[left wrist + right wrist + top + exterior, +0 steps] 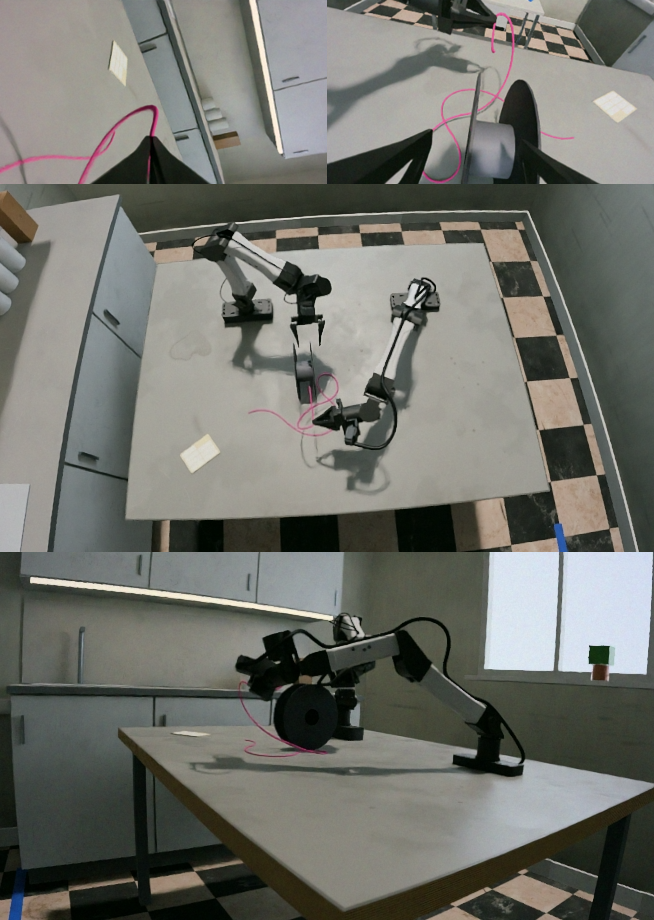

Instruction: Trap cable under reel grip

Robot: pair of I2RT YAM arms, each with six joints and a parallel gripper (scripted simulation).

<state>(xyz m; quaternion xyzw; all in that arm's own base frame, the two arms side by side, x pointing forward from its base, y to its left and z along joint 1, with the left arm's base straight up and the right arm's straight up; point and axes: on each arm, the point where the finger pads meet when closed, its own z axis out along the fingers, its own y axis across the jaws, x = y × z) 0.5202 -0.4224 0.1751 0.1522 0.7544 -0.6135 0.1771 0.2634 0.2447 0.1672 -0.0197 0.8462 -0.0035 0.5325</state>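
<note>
The reel (304, 370) (306, 717) (493, 149) stands upright on the tabletop (450, 409) (425, 827) (49, 82) (573, 90), the right end effector (309, 339) (476, 140) poised near it, fingers wide and nothing gripped. Beside the reel, the left end effector (315, 421) (262, 689) (149, 143) pinches the pink cable (270, 411) (255, 722) (123, 120) (513, 53) near one end, above looser curves around the reel's foot.

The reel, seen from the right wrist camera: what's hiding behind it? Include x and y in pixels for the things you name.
The pink cable (328, 374) (270, 756) (154, 108) (513, 43) goes behind the reel (304, 370) (295, 732) (493, 149) and pokes out past its right side. The bit behind the dark disc is covered, so I can't see it.
</note>
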